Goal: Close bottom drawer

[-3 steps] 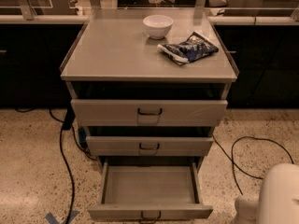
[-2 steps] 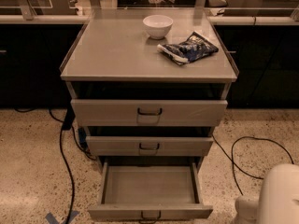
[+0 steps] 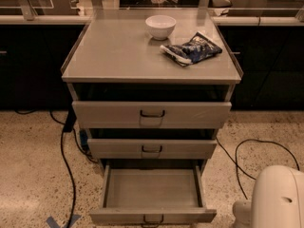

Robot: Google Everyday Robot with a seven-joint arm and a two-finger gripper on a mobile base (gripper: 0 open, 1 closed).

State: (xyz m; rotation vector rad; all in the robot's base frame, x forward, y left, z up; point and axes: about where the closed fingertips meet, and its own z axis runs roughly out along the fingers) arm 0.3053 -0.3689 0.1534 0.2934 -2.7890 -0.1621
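Note:
The bottom drawer (image 3: 152,189) of the grey-beige cabinet stands pulled far out, an empty shallow tray with a low front panel and a small dark loop handle (image 3: 153,219) at the frame's bottom edge. Above it are the mid-sized drawer front (image 3: 152,148) and the tall top drawer front (image 3: 152,114), both pulled out a little. A white rounded part of my arm (image 3: 278,198) fills the lower right corner, to the right of the open drawer. My gripper is out of view.
On the cabinet top (image 3: 114,56) sit a white bowl (image 3: 160,26) and a dark blue snack bag (image 3: 191,49). Black cables (image 3: 66,160) run over the speckled floor on the left and a cable loop (image 3: 256,151) on the right. Dark counters stand behind.

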